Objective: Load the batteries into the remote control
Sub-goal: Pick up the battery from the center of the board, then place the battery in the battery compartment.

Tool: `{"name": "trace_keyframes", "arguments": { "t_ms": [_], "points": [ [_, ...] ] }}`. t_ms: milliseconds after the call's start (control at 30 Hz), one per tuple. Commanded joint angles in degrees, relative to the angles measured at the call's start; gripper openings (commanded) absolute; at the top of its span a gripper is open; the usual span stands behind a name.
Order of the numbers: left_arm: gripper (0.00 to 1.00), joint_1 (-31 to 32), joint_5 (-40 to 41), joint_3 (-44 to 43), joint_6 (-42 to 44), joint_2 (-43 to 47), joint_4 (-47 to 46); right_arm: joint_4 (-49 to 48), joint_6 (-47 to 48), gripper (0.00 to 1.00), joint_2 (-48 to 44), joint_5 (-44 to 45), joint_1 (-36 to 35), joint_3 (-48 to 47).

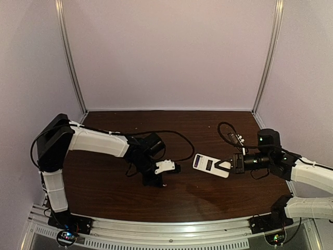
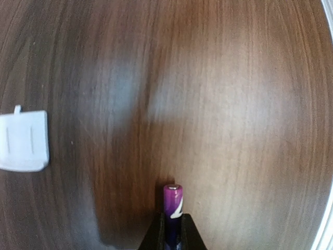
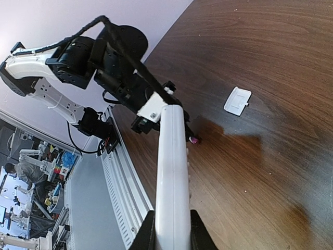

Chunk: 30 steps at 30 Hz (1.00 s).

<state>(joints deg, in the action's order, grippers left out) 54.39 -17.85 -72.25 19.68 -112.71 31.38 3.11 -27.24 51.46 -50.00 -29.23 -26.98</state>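
Lower half of battery (image 2: pixel 173 200) hidden in left gripper (image 2: pixel 173 219); cover (image 2: pixel 23 140), left of battery, clipped at pic edge; remote control (image 3: pixel 171 172) near end cut off.

Remote right, battery left.
The remote (image 1: pixel 210 165) sits in the right gripper (image 1: pixel 229 166), facing the left gripper (image 1: pixel 171 168), which holds a battery (image 2: pixel 173 200); a cover (image 2: pixel 23 140) lies on the table (image 1: pixel 156 200).

I see one small purple cylindrical battery (image 2: pixel 173 200), tip protruding, clamped in the left gripper (image 2: pixel 173 221); the white rectangular plastic remote control (image 1: pixel 210 165), a dark rectangle on its upward face, is held by one end in the right gripper (image 1: pixel 229 165).
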Motion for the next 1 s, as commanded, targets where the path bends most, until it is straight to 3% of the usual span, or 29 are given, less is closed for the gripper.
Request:
{"name": "trace_keyframes", "arguments": {
  "t_ms": [0,167,300,367,533,967],
  "points": [
    [0.0,0.3,-1.6,2.5,-10.7,9.8,-3.5,-3.8,-3.8,0.0,1.4,1.7,-0.4,2.1],
    [0.0,0.4,-6.0,10.3,-25.4,25.2,-16.9,-7.9,-6.4,0.0,2.9,3.2,-2.1,3.2],
    [0.0,0.4,-1.4,17.4,-44.4,36.0,-27.3,-12.0,-8.4,0.0,5.5,4.4,-4.3,3.7],
    [0.0,0.5,-2.1,18.7,-48.8,37.6,-29.1,-16.4,-11.0,0.0,7.1,5.0,-5.8,4.6],
    [0.0,6.4,7.8,18.4,-51.6,35.7,-27.3,-27.5,-17.4,0.0,12.5,6.9,-9.6,7.1],
    [0.0,11.6,10.8,10.1,-57.1,18.7,-21.4,-41.9,-26.7,0.0,19.7,10.3,-15.5,9.9]
  ]
}}
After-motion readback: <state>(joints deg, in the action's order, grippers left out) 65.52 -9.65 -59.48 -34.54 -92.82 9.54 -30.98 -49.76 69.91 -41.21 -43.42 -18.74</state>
